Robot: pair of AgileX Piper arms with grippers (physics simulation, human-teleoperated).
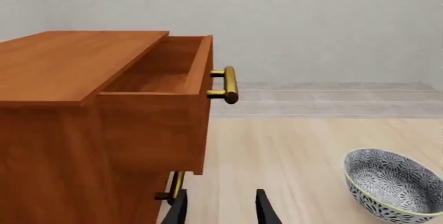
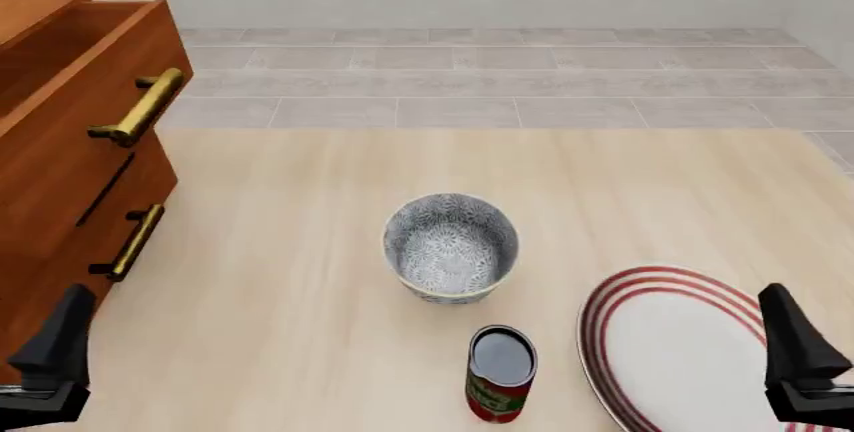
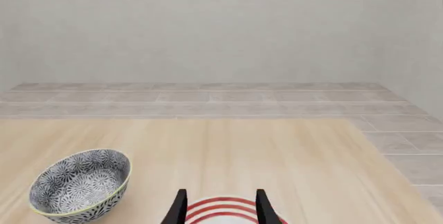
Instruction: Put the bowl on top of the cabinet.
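Front view: patterned bowl beside cabinet, ungrasped
Grippers: left gripper and right gripper parted, empty
Risk: open top drawer may snag the lift

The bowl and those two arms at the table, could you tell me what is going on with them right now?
Nothing is being held yet. The patterned bowl sits upright on the table, near the middle, with a can just in front of it and a red-ringed plate to the right. The cabinet stands at the left with its top drawer pulled open. The left gripper and the right gripper are both open and apart from the bowl, the right one over the plate.
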